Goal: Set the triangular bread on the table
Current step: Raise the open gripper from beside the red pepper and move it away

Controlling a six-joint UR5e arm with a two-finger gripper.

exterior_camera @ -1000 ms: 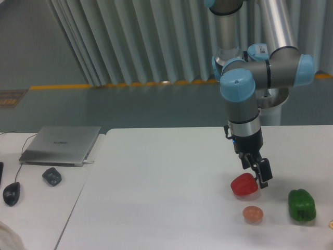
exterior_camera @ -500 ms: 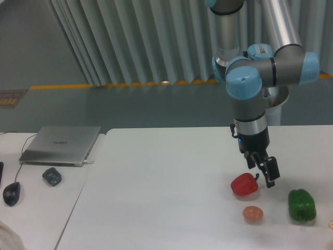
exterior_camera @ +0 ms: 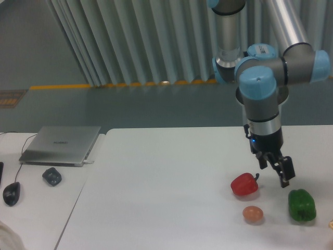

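Observation:
My gripper (exterior_camera: 276, 175) hangs over the white table (exterior_camera: 156, 198), well above it, between the red pepper (exterior_camera: 244, 185) and the green pepper (exterior_camera: 302, 205). Its fingers look apart and nothing is between them. The triangular bread is almost wholly out of view. Only a small golden-orange sliver (exterior_camera: 331, 224) shows at the right frame edge, on the table to the right of and nearer than the green pepper, well apart from the gripper.
A small round peach-brown ball (exterior_camera: 253, 213) lies on the table just in front of the red pepper. On the adjoining desk at the left are a closed laptop (exterior_camera: 61, 144), a small dark object (exterior_camera: 52, 176) and a mouse (exterior_camera: 11, 192).
The arm has swung right. The gripper has moved from right over the red pepper to the gap between the two peppers. The objects have not moved.

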